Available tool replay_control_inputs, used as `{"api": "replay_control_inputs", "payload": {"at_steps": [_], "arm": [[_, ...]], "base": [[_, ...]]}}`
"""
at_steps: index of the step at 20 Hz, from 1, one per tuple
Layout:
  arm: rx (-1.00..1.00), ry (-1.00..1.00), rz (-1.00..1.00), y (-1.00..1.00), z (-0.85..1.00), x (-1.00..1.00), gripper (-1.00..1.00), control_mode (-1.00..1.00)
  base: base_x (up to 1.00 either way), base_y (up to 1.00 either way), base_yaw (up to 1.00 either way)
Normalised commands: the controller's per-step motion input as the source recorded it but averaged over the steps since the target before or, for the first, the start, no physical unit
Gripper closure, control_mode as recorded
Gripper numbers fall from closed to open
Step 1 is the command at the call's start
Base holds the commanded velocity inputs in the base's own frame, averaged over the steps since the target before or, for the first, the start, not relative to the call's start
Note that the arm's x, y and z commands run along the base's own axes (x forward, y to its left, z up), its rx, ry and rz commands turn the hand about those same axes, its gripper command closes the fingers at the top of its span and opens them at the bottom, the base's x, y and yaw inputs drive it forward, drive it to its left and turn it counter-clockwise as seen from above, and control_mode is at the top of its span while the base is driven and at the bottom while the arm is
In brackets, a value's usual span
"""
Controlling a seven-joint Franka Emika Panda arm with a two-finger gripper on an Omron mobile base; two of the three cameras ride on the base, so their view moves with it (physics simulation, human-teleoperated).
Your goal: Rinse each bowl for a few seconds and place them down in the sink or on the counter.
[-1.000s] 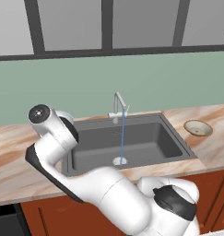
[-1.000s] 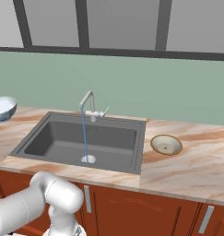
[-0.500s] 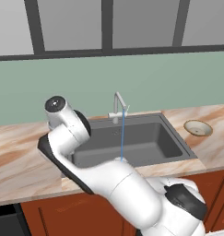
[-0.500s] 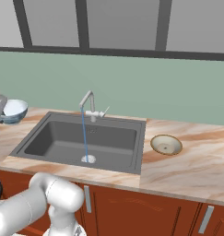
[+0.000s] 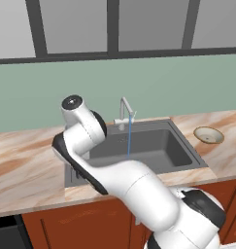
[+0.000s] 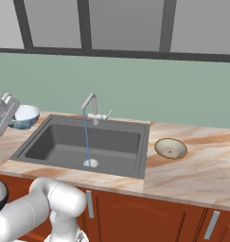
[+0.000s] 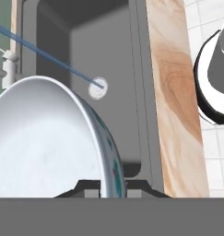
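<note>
Our end effector point(image 6: 7, 118) is pinched tight on the rim of the pale blue bowl point(image 6: 24, 116), held up by the left end of the sink point(image 6: 64, 156), and if we tip it the bowl could slip and bang down.

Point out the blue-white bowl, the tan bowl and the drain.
blue-white bowl point(image 6: 25, 115): right base view, on its outer wall.
tan bowl point(image 6: 170, 148): right base view, on its inside.
drain point(image 7: 98, 88): hand view, on the silver disc in the sink floor.
</note>
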Motion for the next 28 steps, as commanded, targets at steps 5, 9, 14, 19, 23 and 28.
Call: {"api": "replay_control_inputs", "payload": {"at_steps": [5,9,14,19,23,28], "arm": [[-0.01,0.05,-0.06,-0.37,-0.08,0.05,1.00,-1.00],[-0.02,0.04,-0.06,-0.33,-0.14,0.08,1.00,-1.00],[-0.02,0.04,-0.06,-0.31,-0.19,0.13,1.00,-1.00],[-0.02,0.04,-0.06,-0.33,-0.20,0.15,1.00,-1.00],[-0.01,0.04,-0.06,-0.35,-0.18,0.17,1.00,-1.00],[-0.02,0.03,-0.05,-0.30,-0.18,0.24,1.00,-1.00]], "base": [[0.00,0.00,0.00],[0.00,0.00,0.00],[0.00,0.00,0.00],[0.00,0.00,0.00],[0.00,0.00,0.00],[0.00,0.00,0.00]]}}
